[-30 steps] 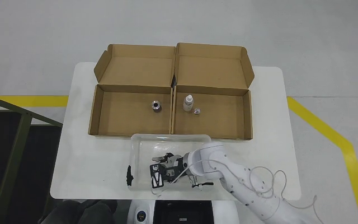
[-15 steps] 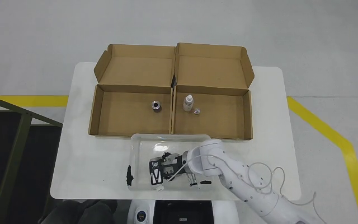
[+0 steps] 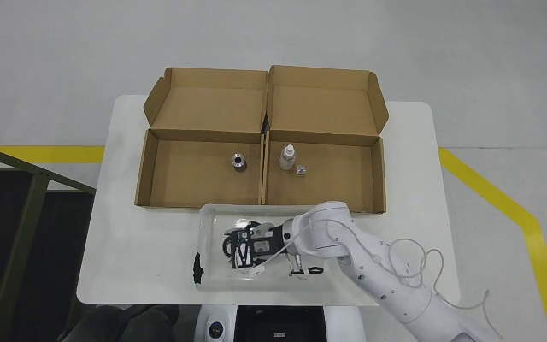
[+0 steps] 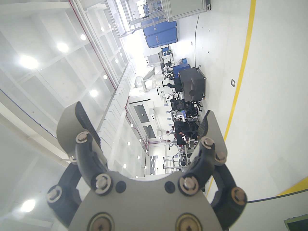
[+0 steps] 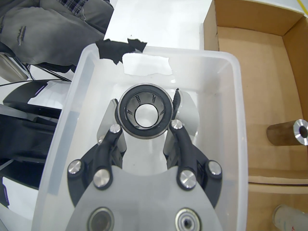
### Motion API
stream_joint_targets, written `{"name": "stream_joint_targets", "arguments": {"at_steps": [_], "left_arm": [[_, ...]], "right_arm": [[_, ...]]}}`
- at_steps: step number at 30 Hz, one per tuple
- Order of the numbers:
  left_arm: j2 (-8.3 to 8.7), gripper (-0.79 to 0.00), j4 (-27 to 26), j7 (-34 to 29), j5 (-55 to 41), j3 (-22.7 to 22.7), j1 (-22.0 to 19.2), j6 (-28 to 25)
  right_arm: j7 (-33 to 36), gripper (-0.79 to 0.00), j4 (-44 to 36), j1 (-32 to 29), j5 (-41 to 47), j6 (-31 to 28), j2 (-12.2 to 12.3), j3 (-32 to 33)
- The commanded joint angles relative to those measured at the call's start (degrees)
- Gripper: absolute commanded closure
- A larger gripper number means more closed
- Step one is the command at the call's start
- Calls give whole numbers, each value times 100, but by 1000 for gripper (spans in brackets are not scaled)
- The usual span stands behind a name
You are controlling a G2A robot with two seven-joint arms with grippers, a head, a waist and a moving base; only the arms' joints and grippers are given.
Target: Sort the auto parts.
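The right gripper [image 5: 144, 111] is clamped on a bearing sleeve [image 5: 134, 97], with one finger pressed against each side of its round wall and its open bore facing the wrist camera. The sleeve (steel by the look of it, with a dark ring at the end) is probably heavy for its bulk, rigid and smooth, so it could roll or slip between flat pads. A hold across the barrel, as here, seems the safe one, and it should stand firm pressure. It sits inside the clear plastic tub [image 5: 237, 73]; whether it rests on the bottom or hangs above it I cannot tell. A scrap of black tape [image 5: 113, 49] clings to the tub's rim.

Beyond the tub lie two open cartons. The left carton [image 3: 179, 175] holds a short steel bush [image 3: 237, 161]. The right carton [image 3: 342, 175] holds a white bottle [image 3: 289, 156] with a tiny part [image 3: 300, 169] just beside it.

The left gripper [image 4: 144, 111] is spread wide and holds nothing, aimed up into a bright hall. Everything stands on a smooth white worktop [image 3: 120, 248] over a grey floor [image 3: 68, 51] marked by a yellow line [image 3: 51, 155].
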Motion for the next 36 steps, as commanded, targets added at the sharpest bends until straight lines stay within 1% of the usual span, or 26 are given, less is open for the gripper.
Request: {"name": "stream_joint_targets", "arguments": {"at_steps": [1,13,26,36], "left_arm": [[0,-785,0,0,0,0,0,0],[0,-785,0,0,0,0,0,0],[0,-785,0,0,0,0,0,0],[0,-785,0,0,0,0,0,0]], "right_arm": [[-28,0,-41,37,106,20,0,32],[-242,0,15,316,617,306,-20,222],[-338,0,-55,498,872,483,43,665],[-476,0,197,804,958,611,-10,595]]}}
